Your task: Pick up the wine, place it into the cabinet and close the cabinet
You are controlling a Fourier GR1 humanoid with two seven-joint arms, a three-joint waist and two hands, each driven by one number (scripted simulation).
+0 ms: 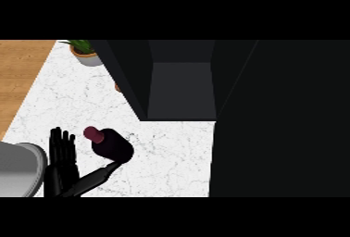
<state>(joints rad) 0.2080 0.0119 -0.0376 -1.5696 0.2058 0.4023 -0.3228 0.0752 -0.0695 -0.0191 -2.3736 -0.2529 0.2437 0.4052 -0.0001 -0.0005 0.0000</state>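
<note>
Wooden strip (21,78) along the far left edge, white marble tabletop (75,102) beside it. Grey rounded shape (19,169) at the lower left edge, cut off by the border; cannot tell what it is. Left hand (61,159) just right of that, low on the tabletop, fingers straight and pointing up, spread slightly, curled round nothing. Thumb-like black part angled up and right from the hand's base, ending at the lower edge of the wine (113,146); contact unclear. Wine on the tabletop just right of the left hand, in front of the cabinet and outside it: dark body, maroon cap (91,134) toward the upper left. Potted plant (85,53) at the top left, near the cabinet's corner. Cabinet (181,88) at centre top, open, grey inside visible. Large black panel (280,120) filling the right side, hiding whatever is behind it. Right hand nowhere visible.
</note>
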